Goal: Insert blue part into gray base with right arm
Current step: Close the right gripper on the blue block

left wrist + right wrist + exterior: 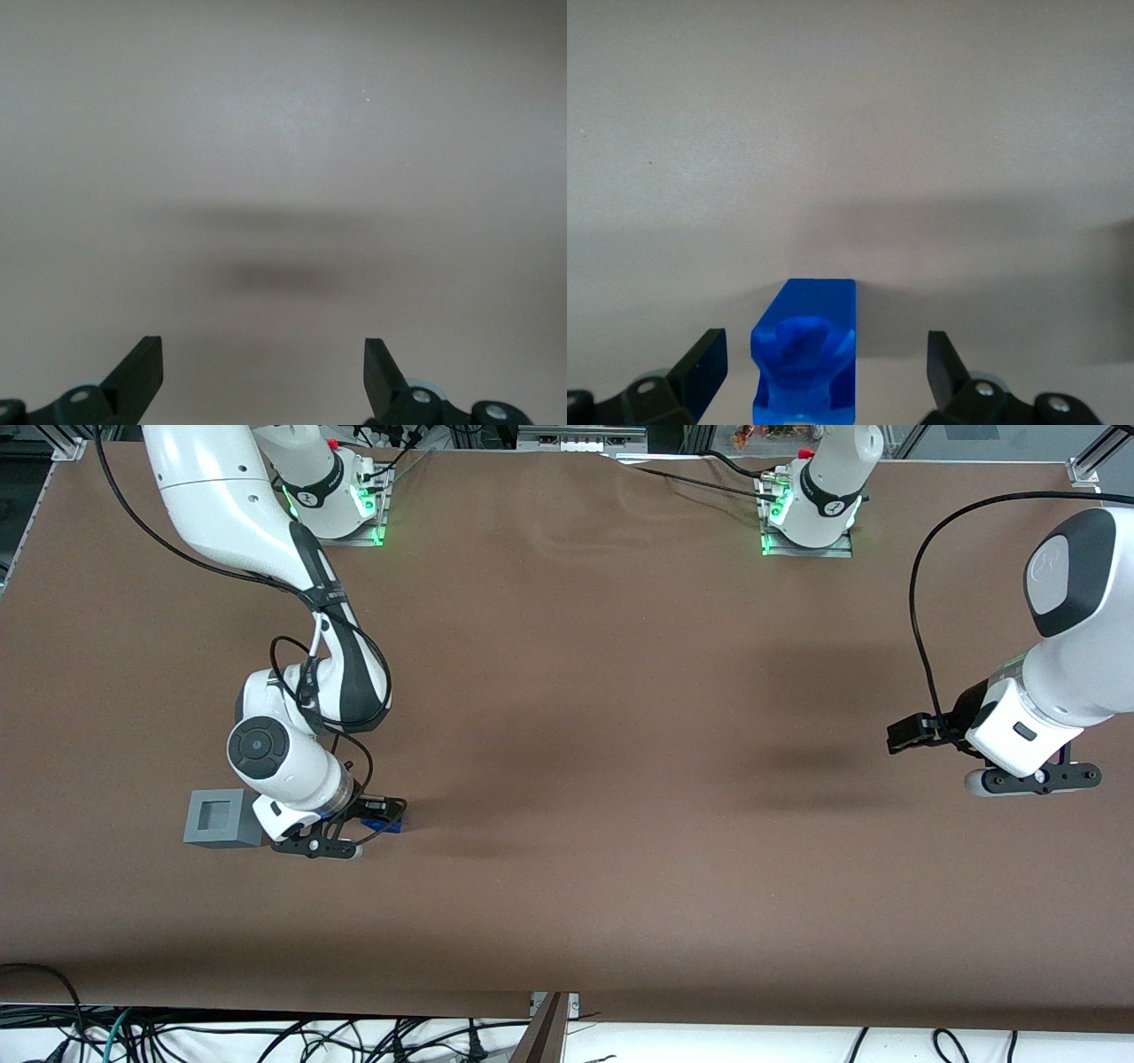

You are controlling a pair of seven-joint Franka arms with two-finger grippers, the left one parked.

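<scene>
Blue part between spread fingers, not yet gripped

The blue part (804, 354) lies on the brown table (620, 735), nearer one fingertip (704, 363); the gripper (824, 376) hangs open around it, the gray base (220, 817) just beside the right arm (283, 766)

Our gripper (824, 372) straddles the blue part (806, 354), fingers apart; gray base (218, 818) blocks nine o'clock, three lies free.
</scene>
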